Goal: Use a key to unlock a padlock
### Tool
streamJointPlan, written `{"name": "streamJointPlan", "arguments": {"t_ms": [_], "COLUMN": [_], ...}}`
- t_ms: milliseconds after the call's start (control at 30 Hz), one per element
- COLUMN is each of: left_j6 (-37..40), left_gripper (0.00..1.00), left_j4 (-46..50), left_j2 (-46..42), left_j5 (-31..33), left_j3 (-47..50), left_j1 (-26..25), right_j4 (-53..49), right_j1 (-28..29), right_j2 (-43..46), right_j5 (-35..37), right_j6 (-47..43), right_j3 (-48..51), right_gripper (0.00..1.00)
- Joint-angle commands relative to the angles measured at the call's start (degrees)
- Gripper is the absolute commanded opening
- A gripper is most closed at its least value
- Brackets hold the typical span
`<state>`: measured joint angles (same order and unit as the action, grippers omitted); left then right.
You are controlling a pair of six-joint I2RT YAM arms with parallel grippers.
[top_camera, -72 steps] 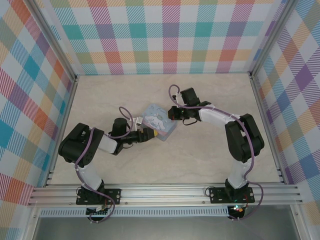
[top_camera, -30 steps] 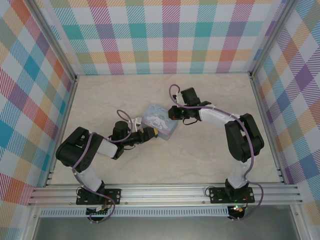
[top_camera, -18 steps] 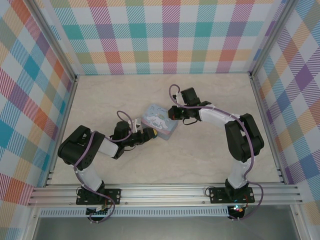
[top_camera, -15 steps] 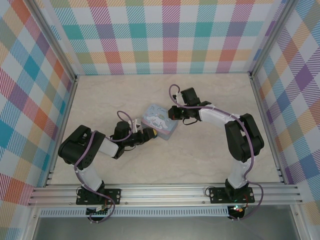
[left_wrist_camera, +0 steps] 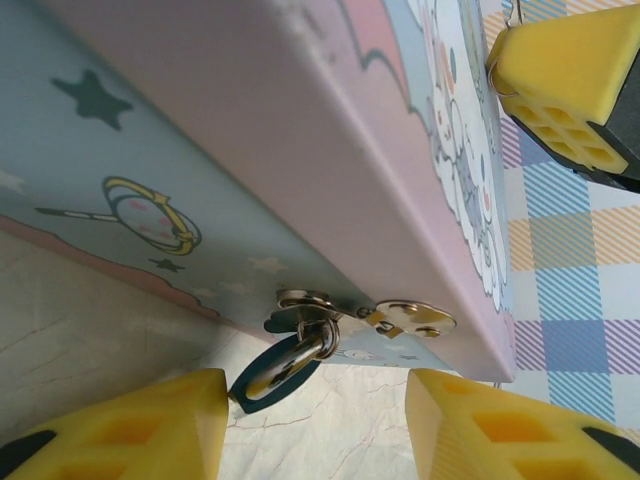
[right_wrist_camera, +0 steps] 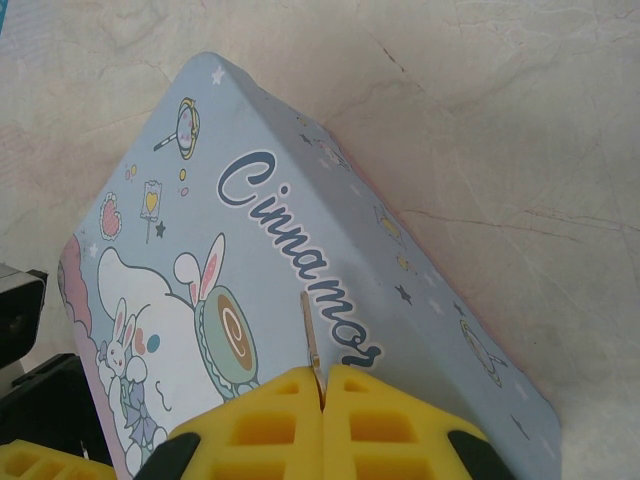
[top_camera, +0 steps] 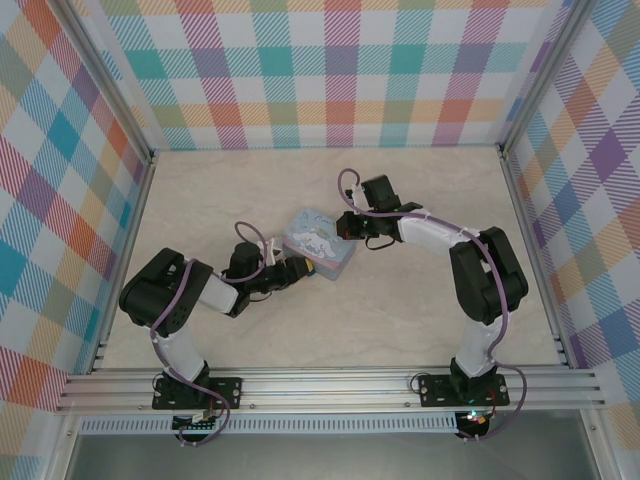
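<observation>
over on the left, the left gripper [top_camera: 291,268] lies low on the table [top_camera: 400,320], nosed up to the near-left side of the cartoon tin [top_camera: 322,246]. its yellow fingers [left_wrist_camera: 130,428] are spread wide, nothing between them. just ahead of that gap, the padlock [left_wrist_camera: 275,372] hangs by its silvery shackle from the hasp [left_wrist_camera: 372,316] on the tin's side wall, dark bluish body tilted down toward the table. moving right across the lid, the right gripper [right_wrist_camera: 325,400] hovers at the tin's far-right edge, fingers pressed together and pinching the key [right_wrist_camera: 312,330], a thin strip poking out over the printed lid, apart from the padlock.
</observation>
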<state>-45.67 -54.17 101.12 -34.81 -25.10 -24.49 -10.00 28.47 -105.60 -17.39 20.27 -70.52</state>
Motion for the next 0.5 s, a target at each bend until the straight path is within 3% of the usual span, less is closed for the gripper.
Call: {"name": "streamJointPlan", "arguments": {"t_ms": [0, 467], "left_j6": [-0.03, -3.31], "left_gripper": [0.48, 0.42], "left_j4": [-2.29, -4.46], "left_j2": [-0.58, -0.31], "left_j5": [0.08, 6.6], "left_j3": [-0.1, 1.15], "left_j1": [-1.15, -3.1], "right_j4": [-0.15, 0.24], "right_j1": [-0.38, -0.38], "right_j2": [-0.37, -0.32], "right_j5": [-0.54, -0.72], "right_j6": [-0.94, -0.94], "right_j3": [-0.14, 0.12], "right_gripper": [0.05, 0.05]}}
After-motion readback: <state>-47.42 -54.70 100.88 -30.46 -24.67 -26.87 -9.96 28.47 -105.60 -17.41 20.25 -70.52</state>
